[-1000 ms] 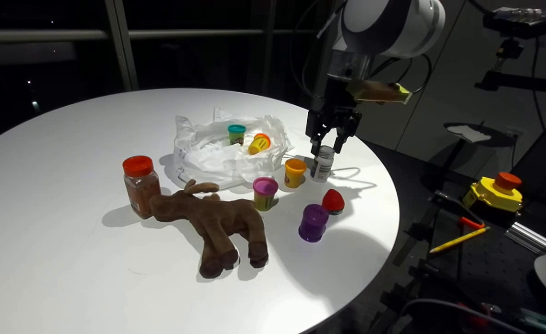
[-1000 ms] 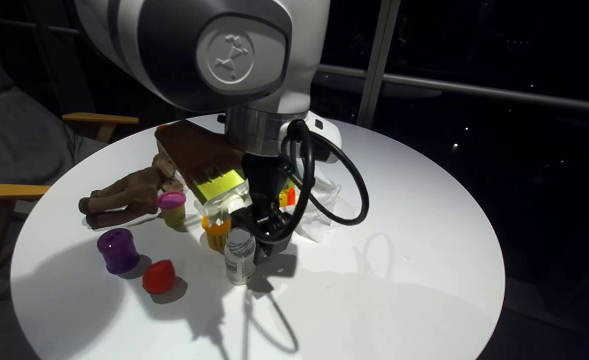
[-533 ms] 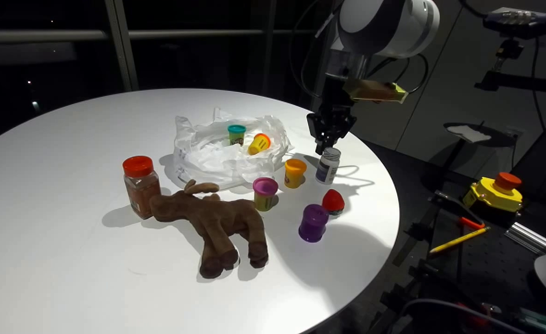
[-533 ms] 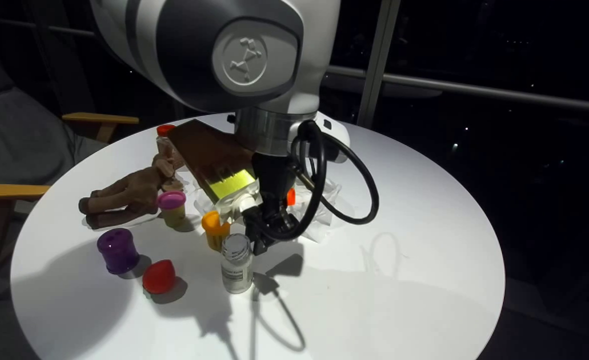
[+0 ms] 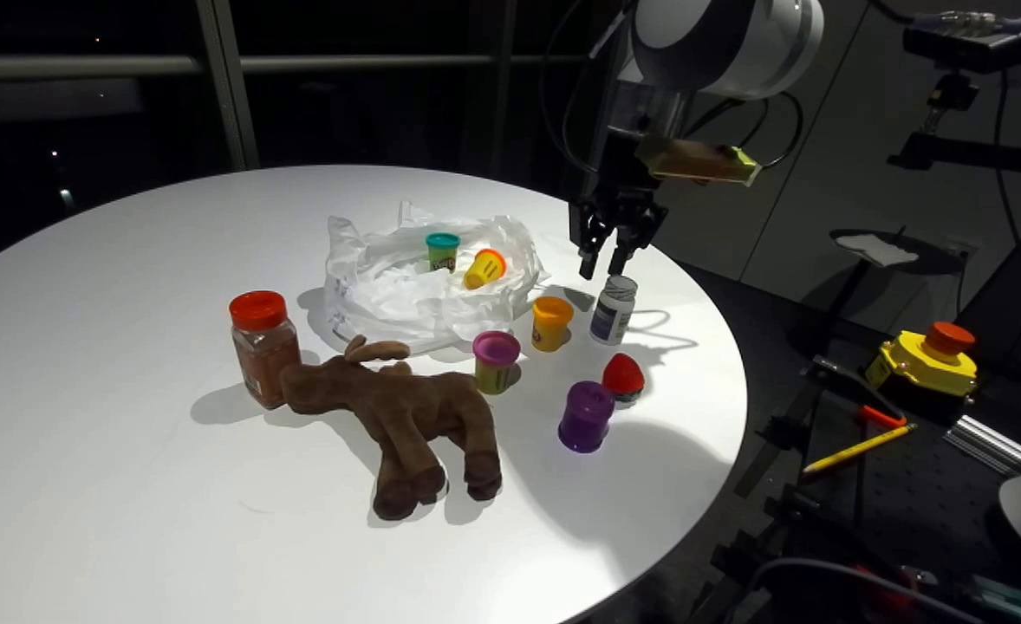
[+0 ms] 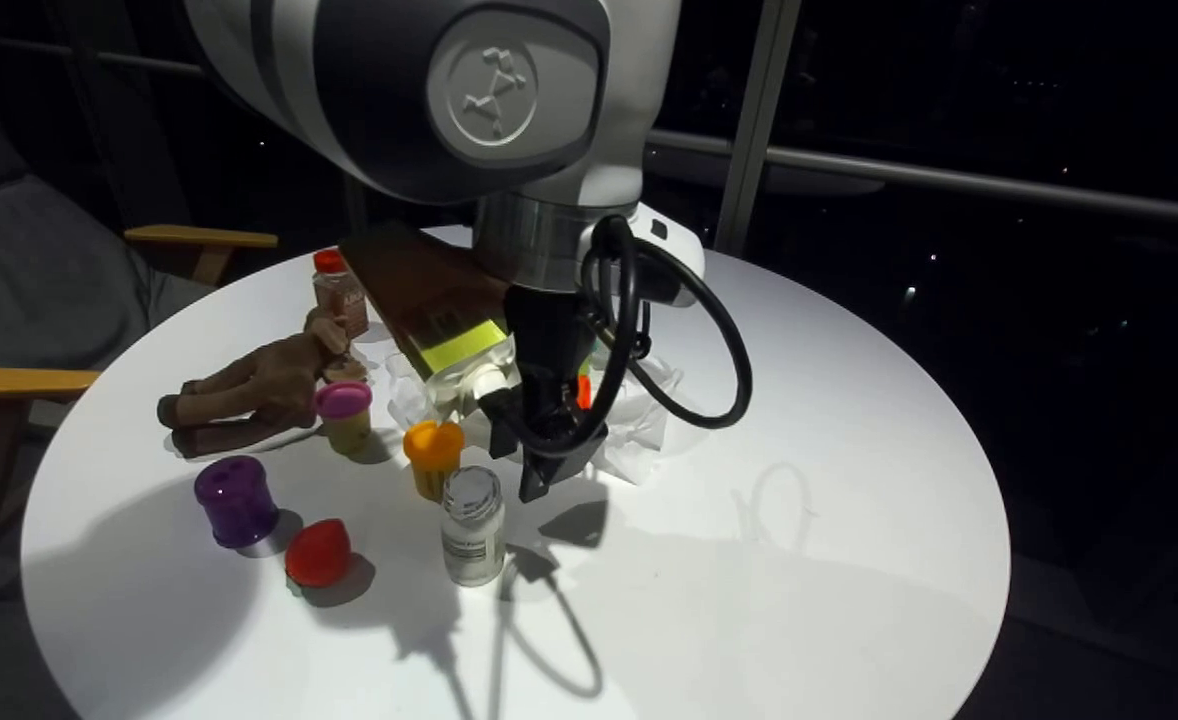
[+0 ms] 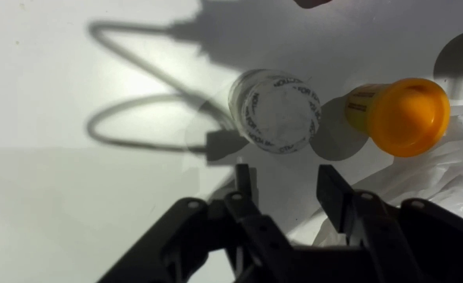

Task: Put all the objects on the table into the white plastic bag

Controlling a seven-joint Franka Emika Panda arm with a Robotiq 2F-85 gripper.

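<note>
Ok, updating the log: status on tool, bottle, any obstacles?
Tool open, holding nothing. Labelled bottle upright, ungripped, outside the plastic bag. Orange Play-Doh tub beside it, possibly crowding the grasp.

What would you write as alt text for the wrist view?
An open, empty gripper shows at the bottom edge; beyond it, a bottle seen from above stands on a white table. Right of the bottle is an orange tub, with part of the white plastic bag at lower right.
</note>
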